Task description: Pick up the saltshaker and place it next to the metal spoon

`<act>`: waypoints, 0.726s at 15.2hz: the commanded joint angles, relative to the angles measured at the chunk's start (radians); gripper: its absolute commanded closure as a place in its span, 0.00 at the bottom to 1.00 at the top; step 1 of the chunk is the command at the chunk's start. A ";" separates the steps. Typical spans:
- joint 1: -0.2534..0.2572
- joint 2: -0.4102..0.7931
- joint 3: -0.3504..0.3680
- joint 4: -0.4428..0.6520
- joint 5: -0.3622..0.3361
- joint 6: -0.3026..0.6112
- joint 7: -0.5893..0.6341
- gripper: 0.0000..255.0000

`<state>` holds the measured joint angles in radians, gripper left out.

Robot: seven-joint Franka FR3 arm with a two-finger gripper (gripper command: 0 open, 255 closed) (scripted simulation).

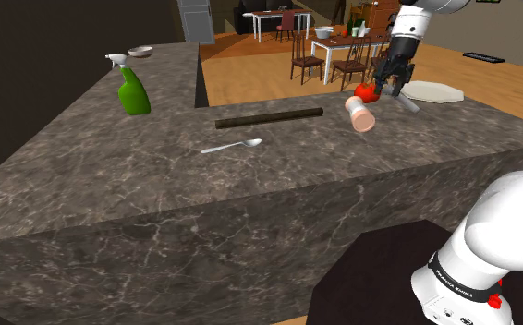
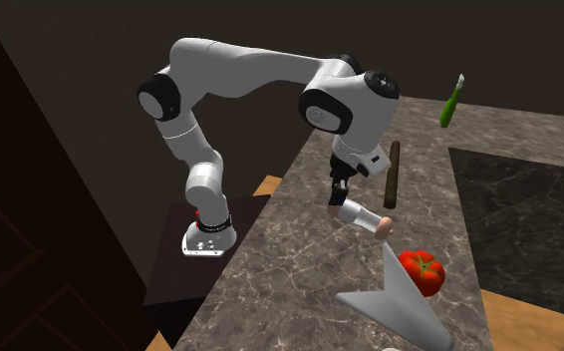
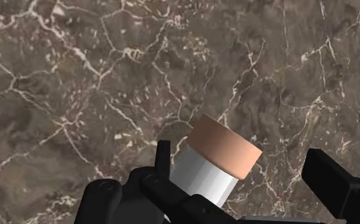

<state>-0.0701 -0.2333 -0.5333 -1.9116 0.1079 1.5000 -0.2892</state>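
Observation:
The saltshaker point(image 1: 359, 113), a white cylinder with a tan cap, is tilted over the dark marble counter point(image 1: 158, 175) beside a red tomato point(image 1: 365, 92). My gripper point(image 1: 394, 86) hovers just above it, open. In the wrist view the saltshaker point(image 3: 207, 173) leans against one finger point(image 3: 163, 156), and the other finger point(image 3: 330, 177) stands well apart from it. I cannot tell whether it touches the counter. The metal spoon point(image 1: 233, 146) lies mid-counter, well toward the shoulder view's left of the shaker. From the second exterior view the saltshaker point(image 2: 362, 217) slants below the gripper point(image 2: 341, 192).
A dark bar point(image 1: 269, 117) lies between spoon and shaker. A green spray bottle point(image 1: 133, 90) and a bowl point(image 1: 140, 51) stand at the far left. A white plate point(image 1: 432, 90) sits behind the gripper. Dining chairs and tables show beyond the counter.

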 commanded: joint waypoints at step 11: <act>0.008 0.236 0.035 0.034 0.029 0.232 0.345 0.00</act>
<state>-0.0628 0.0020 -0.4989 -1.8638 0.1367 1.7171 0.0535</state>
